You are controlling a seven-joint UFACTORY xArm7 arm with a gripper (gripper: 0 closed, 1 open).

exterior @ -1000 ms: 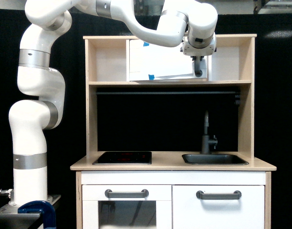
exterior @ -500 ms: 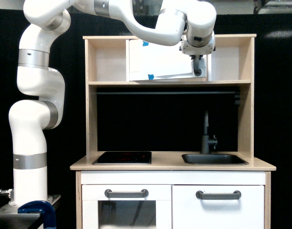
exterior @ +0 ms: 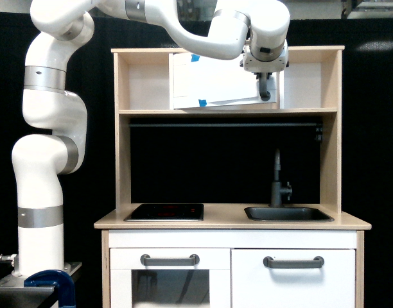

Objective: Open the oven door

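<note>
The oven door (exterior: 216,83) is the wide white panel in the top shelf of the wooden play kitchen, with blue tape pieces (exterior: 202,102) on it. Its vertical grey bar handle (exterior: 266,94) runs down the door's right edge. My gripper (exterior: 266,77) comes in from above and to the left and sits on the upper part of that handle, closed around it. The fingers are mostly hidden behind the white wrist. The door's lower edge slants a little, so it stands slightly ajar.
Open shelf cubbies flank the door on both sides. Below are a black hob (exterior: 164,212), a dark sink (exterior: 288,213) with a faucet (exterior: 278,179), and two lower white doors with horizontal grey handles (exterior: 170,260) (exterior: 293,262). The arm's base column (exterior: 39,212) stands at the left.
The gripper and wrist have crept slightly up and toward the exterior view's left, still on the handle. The door's position looks almost the same.
</note>
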